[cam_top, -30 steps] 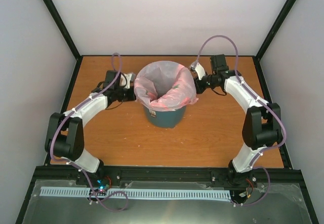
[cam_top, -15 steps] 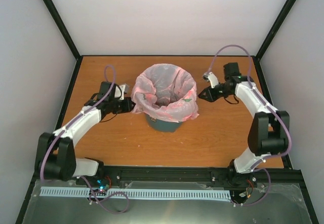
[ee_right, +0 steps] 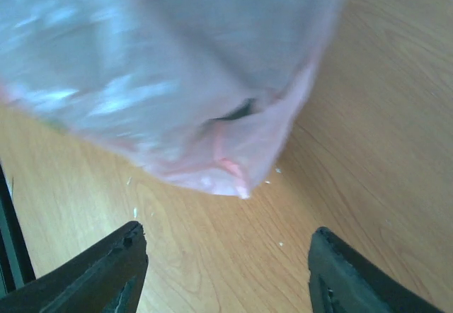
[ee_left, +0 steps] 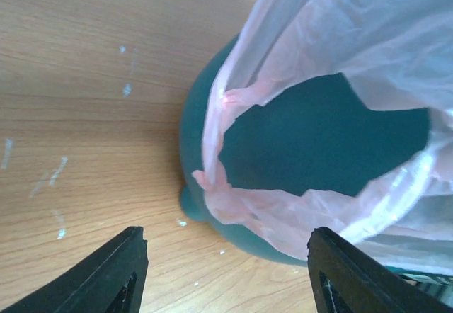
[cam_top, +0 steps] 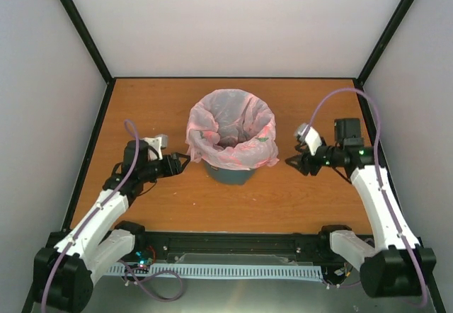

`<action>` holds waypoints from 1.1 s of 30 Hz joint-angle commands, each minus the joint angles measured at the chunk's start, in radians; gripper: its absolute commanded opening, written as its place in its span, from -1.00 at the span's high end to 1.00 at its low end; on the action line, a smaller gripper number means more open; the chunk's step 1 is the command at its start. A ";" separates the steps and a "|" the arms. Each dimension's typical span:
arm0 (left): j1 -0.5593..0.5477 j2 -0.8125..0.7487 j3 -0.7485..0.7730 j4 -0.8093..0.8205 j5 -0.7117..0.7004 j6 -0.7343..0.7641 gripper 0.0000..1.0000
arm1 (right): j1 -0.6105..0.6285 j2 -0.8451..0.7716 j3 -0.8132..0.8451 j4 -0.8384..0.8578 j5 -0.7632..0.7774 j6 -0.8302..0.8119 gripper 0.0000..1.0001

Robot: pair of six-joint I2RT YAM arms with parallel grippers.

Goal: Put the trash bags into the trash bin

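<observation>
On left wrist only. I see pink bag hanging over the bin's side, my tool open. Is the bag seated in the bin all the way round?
Observer: Yes, as far as the top view shows. The pink bag lines the teal bin, with its edge folded out over the rim on every side and its mouth open.
Operator: Where's the right tool?
Observer: The right tool is held up beside the bin's right side, apart from the bag.
Operator: Holding anything?
Observer: No. The right wrist view shows its fingers spread with only the table between them. The bag's hem lies ahead of them, untouched.
</observation>
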 commanded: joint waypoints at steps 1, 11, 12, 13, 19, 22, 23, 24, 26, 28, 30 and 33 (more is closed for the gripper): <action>0.006 -0.068 -0.083 0.244 0.069 -0.132 -0.27 | 0.154 -0.089 -0.092 0.062 0.114 -0.119 -0.29; 0.006 -0.004 -0.241 0.616 0.171 -0.166 -0.32 | 0.341 -0.042 -0.241 0.414 0.218 -0.082 -0.34; 0.006 0.014 -0.252 0.653 0.181 -0.173 -0.31 | 0.354 -0.029 -0.250 0.436 0.227 -0.085 -0.32; 0.006 0.032 -0.262 0.688 0.189 -0.183 -0.31 | 0.365 -0.015 -0.256 0.455 0.235 -0.085 -0.29; 0.002 0.171 -0.298 0.903 0.213 -0.238 -0.17 | 0.394 -0.022 -0.346 0.664 0.300 -0.065 0.42; -0.003 0.210 -0.306 0.950 0.219 -0.241 0.22 | 0.394 -0.046 -0.395 0.728 0.305 -0.095 0.87; -0.004 0.214 -0.307 0.952 0.216 -0.240 0.37 | 0.395 -0.042 -0.400 0.729 0.310 -0.108 0.93; -0.006 0.215 -0.309 0.951 0.208 -0.238 0.61 | 0.395 -0.036 -0.406 0.726 0.317 -0.122 0.94; -0.009 0.215 -0.316 0.939 0.190 -0.230 0.90 | 0.395 -0.015 -0.417 0.718 0.337 -0.154 0.95; -0.011 0.211 -0.323 0.920 0.176 -0.213 0.99 | 0.395 0.004 -0.438 0.720 0.361 -0.189 0.94; -0.012 0.209 -0.325 0.860 0.146 -0.198 0.99 | 0.395 0.020 -0.465 0.732 0.390 -0.247 0.94; -0.017 0.241 -0.336 0.777 0.081 -0.166 0.99 | 0.395 0.040 -0.537 0.799 0.464 -0.333 0.94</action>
